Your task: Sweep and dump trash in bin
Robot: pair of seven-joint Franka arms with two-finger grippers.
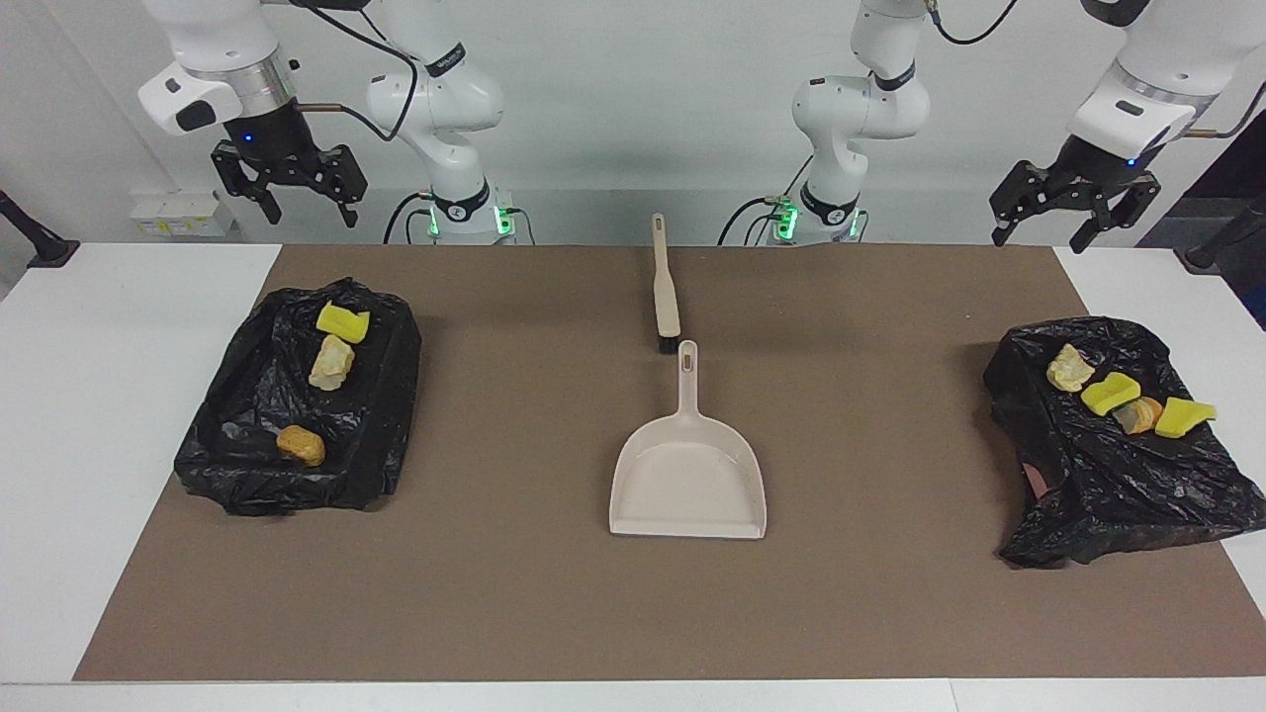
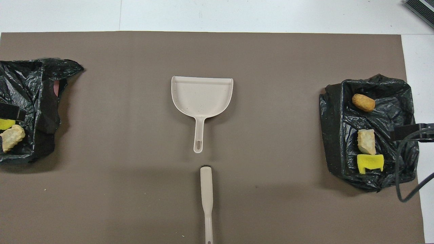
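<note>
The trash lies in two bins lined with black bags. In the bin (image 1: 257, 475) at the right arm's end are a yellow sponge piece (image 1: 342, 321), a beige lump (image 1: 331, 362) and an orange-brown lump (image 1: 301, 445). In the bin (image 1: 1118, 514) at the left arm's end are a beige lump (image 1: 1070, 368), two yellow pieces (image 1: 1110, 393) and an orange lump (image 1: 1140, 413). My left gripper (image 1: 1063, 222) hangs open and empty, high above its end of the table. My right gripper (image 1: 297, 210) waits open and empty, high above its own end.
A beige dustpan (image 1: 688, 480) lies mid-mat with its handle toward the robots. A beige brush (image 1: 666, 287) lies in line with that handle, nearer to the robots, bristles at the handle's tip. The brown mat (image 1: 495, 593) covers most of the white table.
</note>
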